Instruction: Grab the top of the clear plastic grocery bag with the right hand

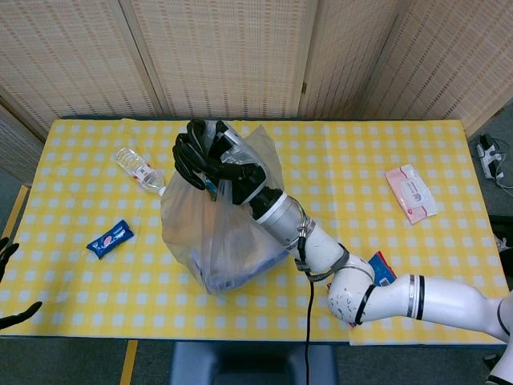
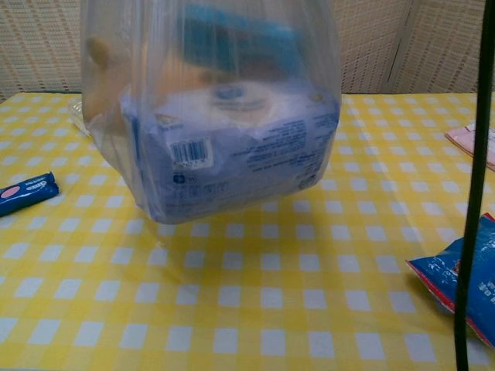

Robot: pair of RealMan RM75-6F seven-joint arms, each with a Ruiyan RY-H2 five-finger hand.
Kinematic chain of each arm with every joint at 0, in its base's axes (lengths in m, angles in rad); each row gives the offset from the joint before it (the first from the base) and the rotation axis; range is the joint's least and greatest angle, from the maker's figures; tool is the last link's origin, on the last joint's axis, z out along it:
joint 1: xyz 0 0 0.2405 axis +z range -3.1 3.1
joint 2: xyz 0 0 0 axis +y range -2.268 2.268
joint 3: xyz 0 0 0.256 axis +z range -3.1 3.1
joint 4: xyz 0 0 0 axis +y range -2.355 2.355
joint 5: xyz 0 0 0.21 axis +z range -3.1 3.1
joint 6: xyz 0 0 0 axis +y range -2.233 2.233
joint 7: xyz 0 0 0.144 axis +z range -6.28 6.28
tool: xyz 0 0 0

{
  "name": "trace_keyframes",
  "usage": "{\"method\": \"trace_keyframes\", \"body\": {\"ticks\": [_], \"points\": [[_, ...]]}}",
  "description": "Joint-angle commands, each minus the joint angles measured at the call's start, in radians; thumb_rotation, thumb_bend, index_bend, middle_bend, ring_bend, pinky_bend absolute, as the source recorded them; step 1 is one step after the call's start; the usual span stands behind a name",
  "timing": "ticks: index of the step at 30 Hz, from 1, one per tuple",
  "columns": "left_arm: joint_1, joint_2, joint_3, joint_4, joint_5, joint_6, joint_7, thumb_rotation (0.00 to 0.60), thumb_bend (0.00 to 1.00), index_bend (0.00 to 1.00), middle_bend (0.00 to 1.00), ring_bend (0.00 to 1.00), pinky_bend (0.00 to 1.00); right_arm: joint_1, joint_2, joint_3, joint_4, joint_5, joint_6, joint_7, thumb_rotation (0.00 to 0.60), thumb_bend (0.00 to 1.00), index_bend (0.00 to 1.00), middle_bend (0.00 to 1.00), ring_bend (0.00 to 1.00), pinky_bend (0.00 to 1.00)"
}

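The clear plastic grocery bag (image 1: 216, 233) hangs off the table, its gathered top gripped by my right hand (image 1: 207, 159) in the head view. In the chest view the bag (image 2: 216, 116) floats above the yellow checked cloth, showing a blue-and-white package with a barcode and other items inside; the hand itself is above that frame. My left hand (image 1: 10, 281) shows only as dark fingertips at the far left edge of the head view, holding nothing.
A water bottle (image 1: 138, 168) lies left of the bag and a blue snack bar (image 1: 110, 238) nearer the front left. A pink wipes pack (image 1: 410, 192) lies at right. A blue snack bag (image 2: 464, 278) sits near my right forearm. A black cable (image 2: 472, 193) hangs down.
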Motion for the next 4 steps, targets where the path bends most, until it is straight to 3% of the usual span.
{"method": "trace_keyframes", "body": {"ticks": [1,4], "points": [[0.001,0.000,0.001,-0.001,0.001,0.001,0.001,0.600,0.17,0.00,0.00,0.00,0.00,-0.006,0.006,0.015,-0.014,0.029,-0.008,-0.032,0.600,0.46,0.69,0.78,0.69,0.84],[0.000,0.001,0.000,-0.002,-0.001,-0.001,-0.002,0.600,0.17,0.00,0.00,0.00,0.00,-0.007,-0.004,0.017,-0.004,0.038,-0.020,-0.044,0.600,0.46,0.69,0.78,0.69,0.84]]}}
